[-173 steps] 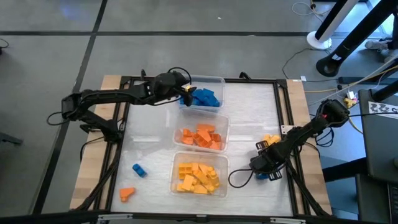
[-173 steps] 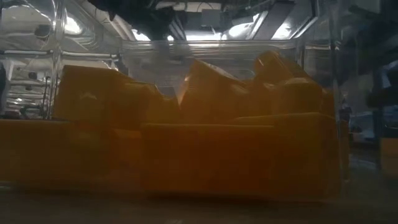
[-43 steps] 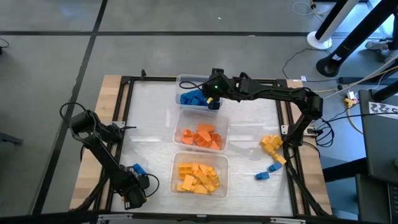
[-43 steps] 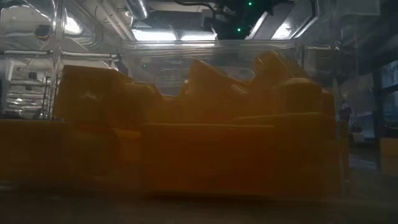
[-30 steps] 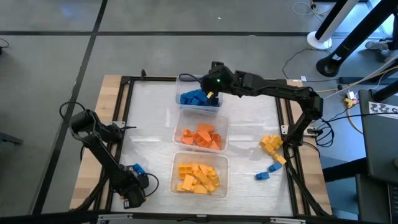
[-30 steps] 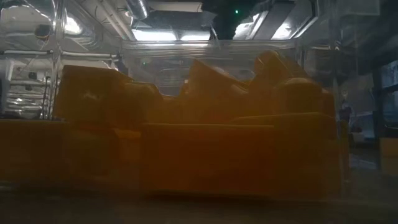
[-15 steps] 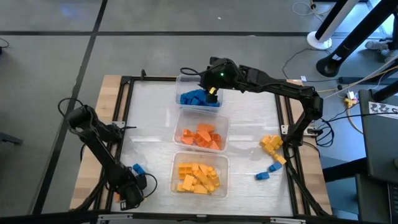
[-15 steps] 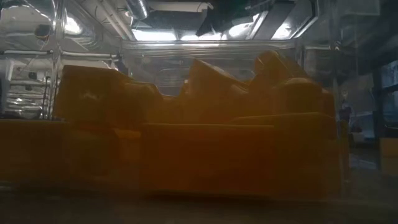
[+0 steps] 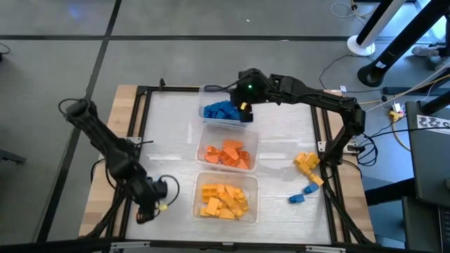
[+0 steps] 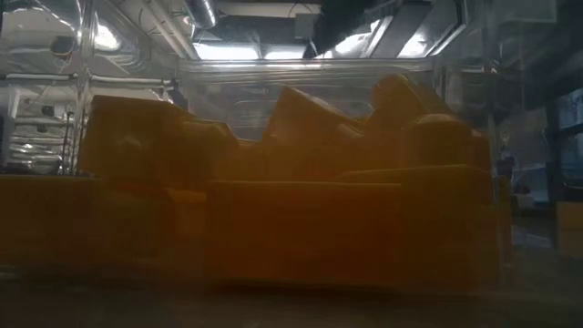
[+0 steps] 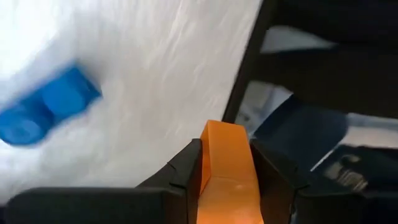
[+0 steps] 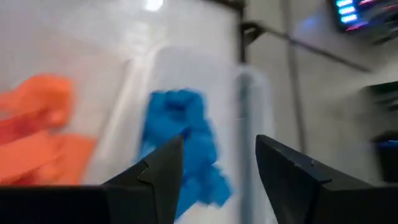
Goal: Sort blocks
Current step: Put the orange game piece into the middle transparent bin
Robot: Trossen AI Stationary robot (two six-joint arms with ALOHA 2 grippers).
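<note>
Now left tool is clamping an orange block above the surface; right tool is hovering, fingers apart, over the blue blocks.

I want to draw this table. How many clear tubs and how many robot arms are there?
Clear tubs: 3 (blue-filled tub, orange-filled tub, yellow-filled tub)
Robot arms: 2 (left arm, right arm)
Total: 5

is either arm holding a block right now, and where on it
The left end effector pinches an orange block by its two opposite sides. The right end effector holds nothing.
</note>
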